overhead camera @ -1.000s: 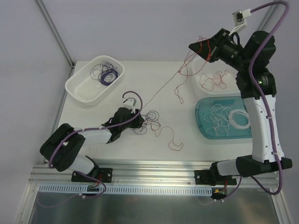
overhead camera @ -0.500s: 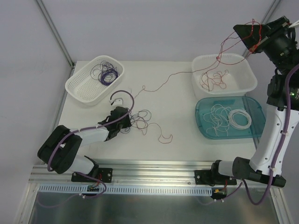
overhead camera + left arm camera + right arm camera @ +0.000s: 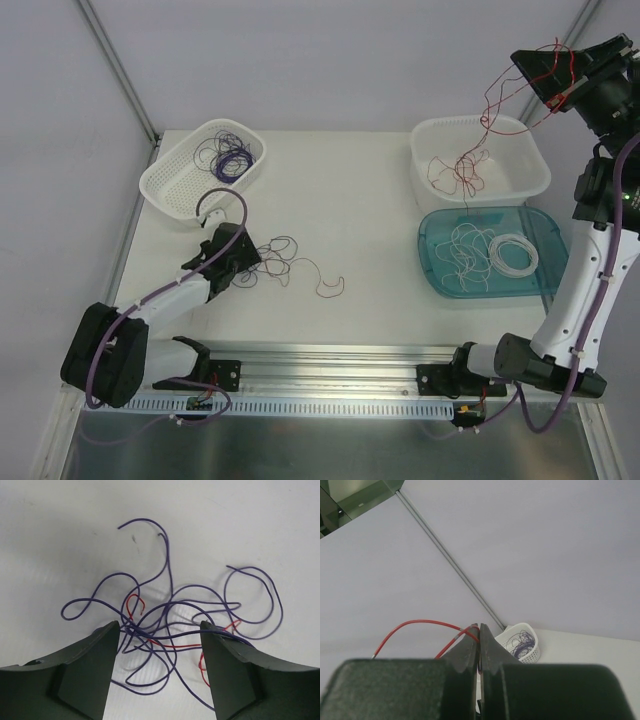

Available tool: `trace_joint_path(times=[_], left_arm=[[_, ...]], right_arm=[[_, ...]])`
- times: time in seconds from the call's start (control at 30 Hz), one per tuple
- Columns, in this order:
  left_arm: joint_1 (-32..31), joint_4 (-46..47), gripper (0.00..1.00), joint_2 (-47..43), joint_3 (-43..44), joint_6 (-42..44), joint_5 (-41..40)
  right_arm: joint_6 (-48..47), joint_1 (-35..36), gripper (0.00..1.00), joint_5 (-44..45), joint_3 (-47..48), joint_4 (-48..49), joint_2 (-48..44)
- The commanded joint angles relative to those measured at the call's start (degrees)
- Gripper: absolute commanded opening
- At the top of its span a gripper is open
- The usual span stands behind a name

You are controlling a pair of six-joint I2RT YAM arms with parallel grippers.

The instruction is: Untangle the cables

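Note:
A tangle of dark purple and red cables (image 3: 278,262) lies on the white table; it also shows in the left wrist view (image 3: 165,630). My left gripper (image 3: 243,268) is open, its jaws standing either side of the tangle's near edge (image 3: 160,626). My right gripper (image 3: 547,77) is raised high at the far right and shut on a red cable (image 3: 487,108). That cable hangs down into the white bin (image 3: 533,186), where more red cables (image 3: 458,172) lie. The right wrist view shows the jaws (image 3: 480,626) pinched on the red cable (image 3: 420,624).
A white basket (image 3: 170,190) at the far left holds purple cables (image 3: 229,158); it also shows in the right wrist view (image 3: 520,645). A teal tray (image 3: 432,262) at the right holds white cables (image 3: 492,252). A short red piece (image 3: 331,288) lies right of the tangle.
My right gripper has pulled the long red cable free of the tangle and carried it up and right over the white bin. My left arm has drawn back left, and the tangle shifted with it.

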Motion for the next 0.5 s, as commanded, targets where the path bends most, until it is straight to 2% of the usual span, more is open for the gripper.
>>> trace_joint_path(times=[0.0,0.07,0.2,0.47], left_arm=[[0.0,-1.2,0.67,-3.0,2.9,2.0,5.7],[0.0,-1.3,0.8,-5.0,3.9,4.8,8.7],[0.0,-1.9,0.98,-10.0,4.5,9.1,18.8],[0.0,-5.1,0.99,-18.1,2.8,13.3,25.9]], right_arm=[[1.3,-0.5,0.01,-2.2,-1.1,3.0,0.7],[0.8,-0.5,0.01,-2.1,-1.2,2.8,1.2],[-2.3,-0.5,0.01,-1.0,-0.1,0.6,2.9],[-5.5,-1.4,0.01,2.7,6.8,0.0,9.2]])
